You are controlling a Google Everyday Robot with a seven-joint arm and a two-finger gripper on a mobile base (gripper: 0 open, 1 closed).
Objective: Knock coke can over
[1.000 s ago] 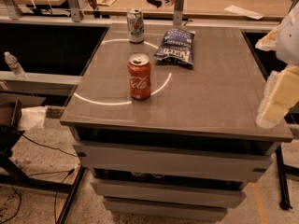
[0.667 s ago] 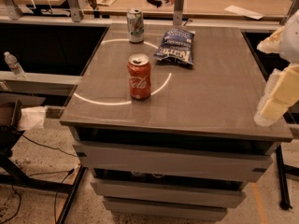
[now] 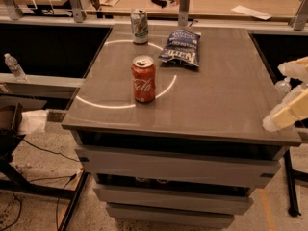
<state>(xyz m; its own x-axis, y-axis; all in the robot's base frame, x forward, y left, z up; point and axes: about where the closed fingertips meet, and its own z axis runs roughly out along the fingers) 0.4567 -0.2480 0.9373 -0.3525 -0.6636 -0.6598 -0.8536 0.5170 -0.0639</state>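
The red coke can (image 3: 143,79) stands upright on the grey table (image 3: 216,105), left of the middle, inside a white circle marking. My gripper (image 3: 275,98) is at the table's right edge, far to the right of the can and well apart from it. Its two pale fingers (image 3: 288,113) are spread apart with nothing between them. Part of the gripper is cut off by the right edge of the view.
A pale silver-green can (image 3: 139,26) stands at the table's back left. A dark blue chip bag (image 3: 181,53) lies behind and to the right of the coke can. A water bottle (image 3: 14,67) stands on a ledge at the left. Drawers sit under the tabletop.
The gripper's upper part has dropped lower and drawn a little toward the right edge of the view. The coke can, the other can and the bag have not moved.
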